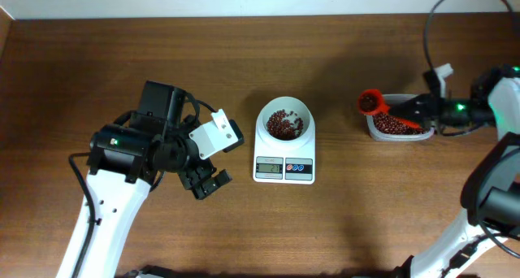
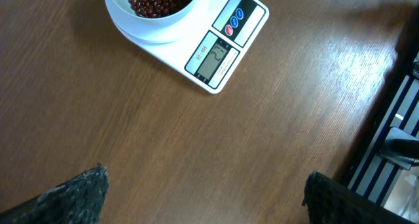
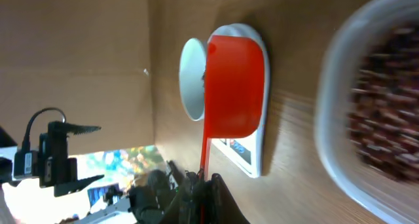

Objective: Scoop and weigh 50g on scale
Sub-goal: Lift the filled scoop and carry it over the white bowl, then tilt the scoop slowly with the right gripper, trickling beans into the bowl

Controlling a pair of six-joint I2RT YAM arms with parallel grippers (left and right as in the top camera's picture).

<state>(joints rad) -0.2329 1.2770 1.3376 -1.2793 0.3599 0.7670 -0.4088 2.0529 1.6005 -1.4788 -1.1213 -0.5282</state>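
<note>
On the brown table, the scale has beans in its bowl; the clear tub holds more. The right pincer grips a bean-filled red scoop; the left pincer gapes wide.

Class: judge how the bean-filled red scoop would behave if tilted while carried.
The red scoop looks like rigid plastic, so probably stiff and light. Its small smooth beans would likely roll out at a slight tilt.
</note>
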